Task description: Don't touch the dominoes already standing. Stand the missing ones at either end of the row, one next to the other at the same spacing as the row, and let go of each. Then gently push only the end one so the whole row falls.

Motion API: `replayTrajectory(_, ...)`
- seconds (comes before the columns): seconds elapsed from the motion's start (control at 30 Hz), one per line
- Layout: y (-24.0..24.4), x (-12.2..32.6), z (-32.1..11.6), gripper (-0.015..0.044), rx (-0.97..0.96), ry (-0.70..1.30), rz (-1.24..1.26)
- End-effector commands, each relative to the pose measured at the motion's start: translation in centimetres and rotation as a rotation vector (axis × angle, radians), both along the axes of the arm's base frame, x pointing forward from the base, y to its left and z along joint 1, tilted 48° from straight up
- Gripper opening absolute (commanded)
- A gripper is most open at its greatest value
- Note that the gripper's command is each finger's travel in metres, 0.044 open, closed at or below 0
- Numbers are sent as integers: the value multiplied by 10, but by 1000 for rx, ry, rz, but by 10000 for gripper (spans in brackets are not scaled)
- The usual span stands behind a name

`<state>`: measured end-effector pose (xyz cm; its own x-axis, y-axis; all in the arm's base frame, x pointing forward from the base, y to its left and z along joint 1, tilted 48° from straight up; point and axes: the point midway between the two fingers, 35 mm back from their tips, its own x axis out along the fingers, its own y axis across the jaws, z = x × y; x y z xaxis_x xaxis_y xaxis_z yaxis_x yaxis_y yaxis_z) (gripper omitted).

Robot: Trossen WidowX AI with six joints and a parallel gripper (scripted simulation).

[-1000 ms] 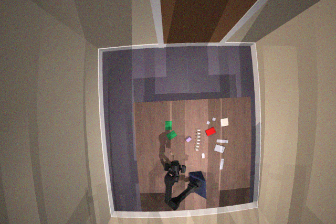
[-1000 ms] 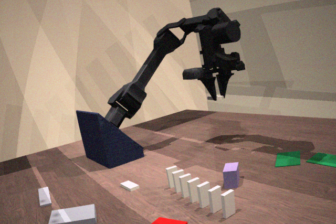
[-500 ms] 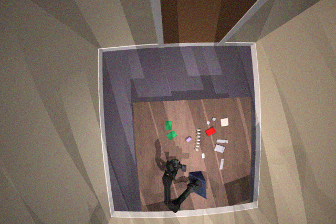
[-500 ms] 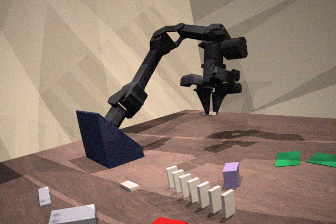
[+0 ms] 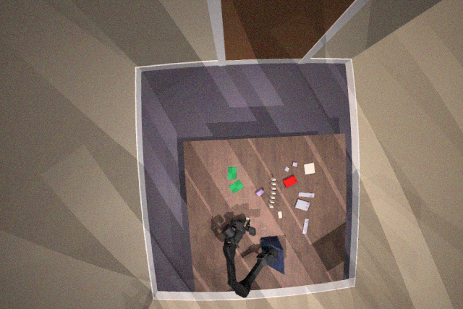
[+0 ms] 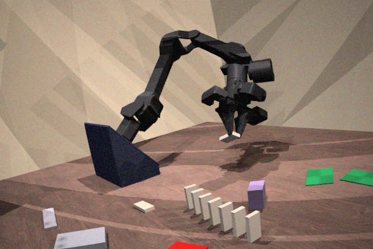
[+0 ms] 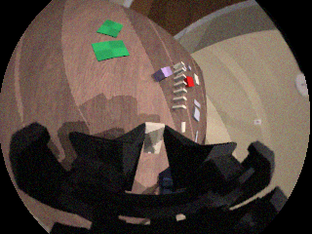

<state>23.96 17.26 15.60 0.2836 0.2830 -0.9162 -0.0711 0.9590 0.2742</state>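
My gripper [image 6: 235, 134] [image 7: 154, 127] is shut on a cream domino [image 6: 229, 137] [image 7: 154, 136], held lying roughly flat in the air, well above the table. In the top view the held domino [image 5: 247, 220] shows only as a small pale edge beside the gripper. Several cream dominoes stand upright in an evenly spaced row; one is the near end domino [image 6: 253, 226], another the far end domino [image 6: 190, 197]. The row also shows in the wrist view, with a domino [image 7: 179, 99] near its lower end. Another cream domino [image 5: 279, 214] [image 6: 144, 206] [image 7: 183, 127] lies flat beyond the row's far end.
A purple block [image 5: 260, 192] [image 6: 256, 195] [image 7: 163, 73] stands close beside the row. A red block [image 5: 289, 181] [image 7: 189, 82] is on its other side, with pale grey pieces, one a flat block [image 5: 302, 205] [image 6: 80, 238]. Two green squares, one here [image 5: 232, 172], lie apart. The dark blue base [image 6: 120, 155] is behind.
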Motion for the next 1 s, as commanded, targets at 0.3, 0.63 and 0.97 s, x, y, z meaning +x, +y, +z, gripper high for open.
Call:
replayTrajectory(0.3,11,5,4,107,-24,-315,-160)
replayTrajectory(0.63,17,1,18,107,59,-540,-307)
replayTrajectory(0.97,17,-13,35,107,217,-730,-478)
